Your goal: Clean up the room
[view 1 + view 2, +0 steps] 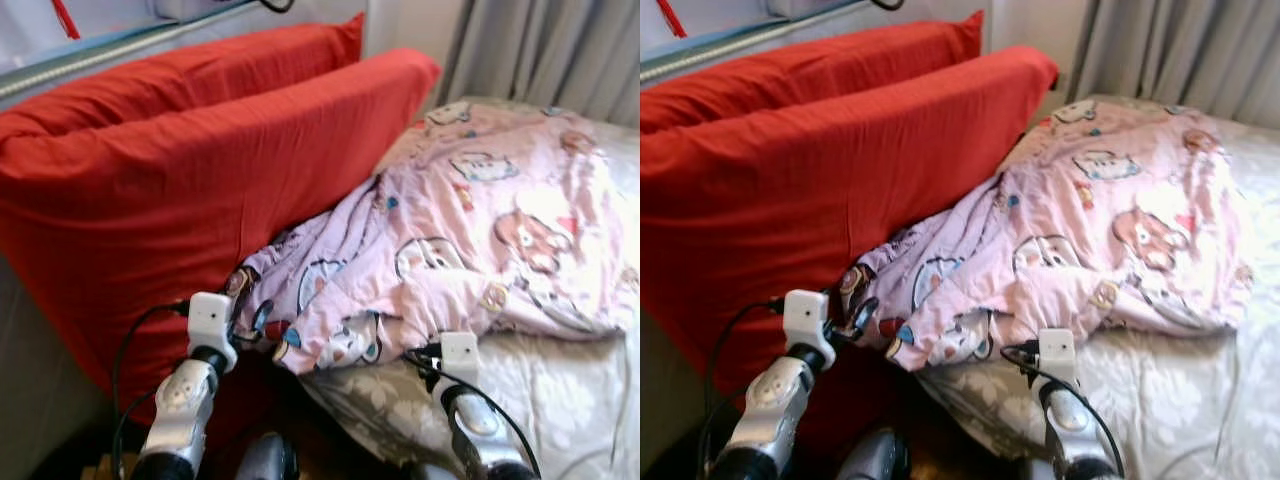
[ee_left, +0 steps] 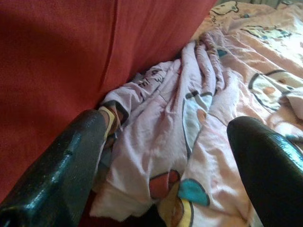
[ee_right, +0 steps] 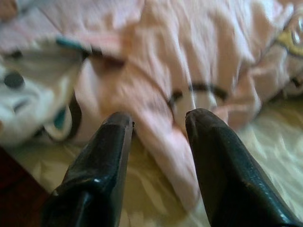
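Blanket (image 1: 470,240) lies crumpled on the bed (image 1: 560,400) against the red pillows (image 1: 180,170), and both grippers, left (image 2: 165,156) and right (image 3: 158,142), fingers apart at its near edge, should probably pinch thick folds, not thin cloth.

Two big red pillows (image 1: 200,170) stand on the left, one behind the other (image 1: 180,60). One pink cartoon-print blanket (image 1: 480,230) lies crumpled to their right. One pale flowered bedsheet (image 1: 560,400) shows under it at the near right. One grey curtain (image 1: 540,45) hangs at the far right. Two grippers are near: the left gripper (image 1: 245,300) and the right gripper (image 3: 158,123).
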You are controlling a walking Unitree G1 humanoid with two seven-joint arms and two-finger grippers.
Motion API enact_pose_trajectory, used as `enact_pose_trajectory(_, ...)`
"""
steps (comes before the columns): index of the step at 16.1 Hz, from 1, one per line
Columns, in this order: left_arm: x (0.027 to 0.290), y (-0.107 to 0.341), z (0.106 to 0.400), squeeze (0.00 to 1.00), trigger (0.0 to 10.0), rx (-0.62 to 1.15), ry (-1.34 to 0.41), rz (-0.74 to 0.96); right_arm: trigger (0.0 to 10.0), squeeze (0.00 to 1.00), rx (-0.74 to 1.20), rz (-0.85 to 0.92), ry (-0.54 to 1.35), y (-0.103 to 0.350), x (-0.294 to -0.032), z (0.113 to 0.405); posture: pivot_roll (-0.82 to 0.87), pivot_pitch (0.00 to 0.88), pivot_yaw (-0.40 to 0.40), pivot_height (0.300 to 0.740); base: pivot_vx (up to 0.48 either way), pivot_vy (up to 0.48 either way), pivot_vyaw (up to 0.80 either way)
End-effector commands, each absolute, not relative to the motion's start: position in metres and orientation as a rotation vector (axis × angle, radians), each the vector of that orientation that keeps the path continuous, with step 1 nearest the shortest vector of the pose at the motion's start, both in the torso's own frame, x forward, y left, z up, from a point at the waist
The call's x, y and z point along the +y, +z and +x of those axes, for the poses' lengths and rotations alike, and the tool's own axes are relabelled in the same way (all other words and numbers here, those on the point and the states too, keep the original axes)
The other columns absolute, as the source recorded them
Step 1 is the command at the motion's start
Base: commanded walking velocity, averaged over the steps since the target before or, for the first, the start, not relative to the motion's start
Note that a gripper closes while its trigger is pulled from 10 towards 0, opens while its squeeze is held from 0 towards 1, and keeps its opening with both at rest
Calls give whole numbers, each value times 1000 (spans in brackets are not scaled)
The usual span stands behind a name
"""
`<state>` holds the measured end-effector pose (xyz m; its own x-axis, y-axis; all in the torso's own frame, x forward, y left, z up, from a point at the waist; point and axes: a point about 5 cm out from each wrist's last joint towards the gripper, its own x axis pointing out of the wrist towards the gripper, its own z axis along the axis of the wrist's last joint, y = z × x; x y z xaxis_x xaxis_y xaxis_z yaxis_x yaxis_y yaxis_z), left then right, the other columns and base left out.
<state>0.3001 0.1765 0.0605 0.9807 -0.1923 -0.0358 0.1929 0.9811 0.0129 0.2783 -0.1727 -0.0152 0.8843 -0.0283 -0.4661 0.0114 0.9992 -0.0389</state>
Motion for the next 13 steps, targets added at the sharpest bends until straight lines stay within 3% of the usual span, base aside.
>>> enact_pose_trajectory(1,177,63,299,0,10000,30,-199,5,10000,1000,518,-55,-25,-17,-175,278,99,78,33,629,0,0,0)
enact_pose_trajectory(5,192,73,290,0,10000,16,-172,2,10000,1000,565,-100,-60,-21,-178,276,133,69,60,629,0,0,0)
enact_pose_trajectory(6,192,76,289,0,10000,15,-173,4,10000,839,574,-108,-61,-21,-178,276,150,80,68,629,0,0,0)
enact_pose_trajectory(7,194,80,287,0,10000,10,-175,10,10000,0,574,-123,-65,-21,-178,276,154,126,75,629,0,0,0)
enact_pose_trajectory(13,207,87,259,0,10000,40,-146,36,10000,0,570,-179,-90,-17,-189,279,191,218,96,629,0,0,0)
